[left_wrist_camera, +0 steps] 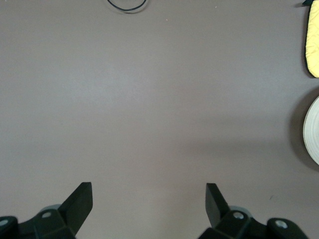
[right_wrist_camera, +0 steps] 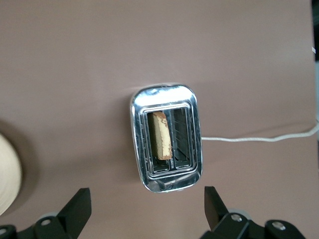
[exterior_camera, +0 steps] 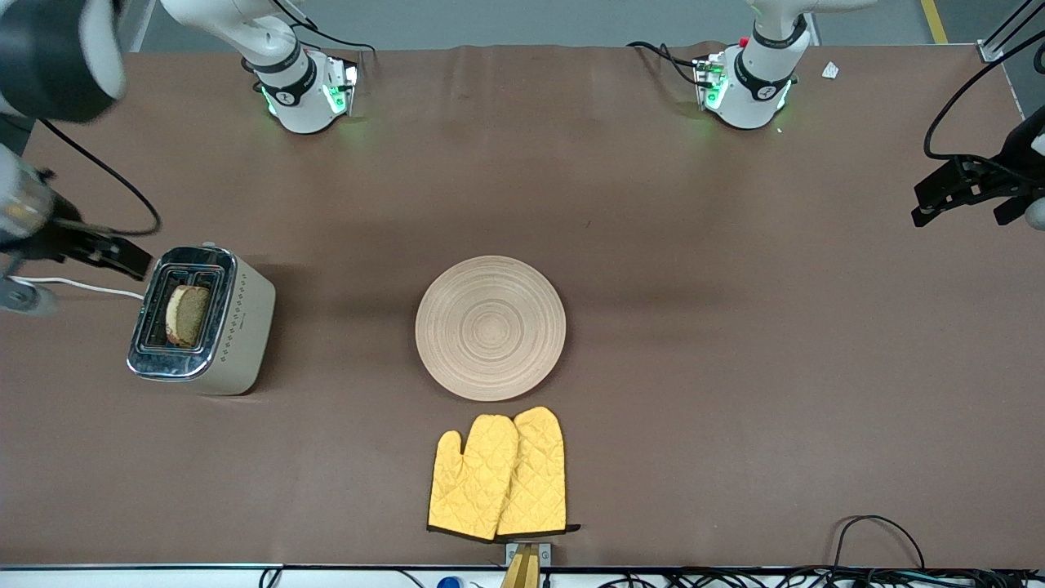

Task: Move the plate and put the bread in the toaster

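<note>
The toaster (exterior_camera: 238, 343) stands toward the right arm's end of the table, and its chrome top (right_wrist_camera: 164, 94) faces up. A brown bread slice (exterior_camera: 188, 314) stands in one slot; in the right wrist view the bread (right_wrist_camera: 161, 135) is in the slot on the plate's side. The wooden plate (exterior_camera: 490, 327) lies bare at mid-table, and its rim shows in both wrist views (left_wrist_camera: 313, 132) (right_wrist_camera: 7, 174). My right gripper (exterior_camera: 114, 253) (right_wrist_camera: 148, 204) hangs open above the table beside the toaster, holding nothing. My left gripper (exterior_camera: 955, 192) (left_wrist_camera: 149, 199) waits open over bare table at the left arm's end.
Yellow oven mitts (exterior_camera: 498, 474) (left_wrist_camera: 313, 45) lie nearer the front camera than the plate. The toaster's white cord (exterior_camera: 73, 284) (right_wrist_camera: 249, 139) trails off the table edge. A black cable loop (exterior_camera: 878, 531) sits near the front edge.
</note>
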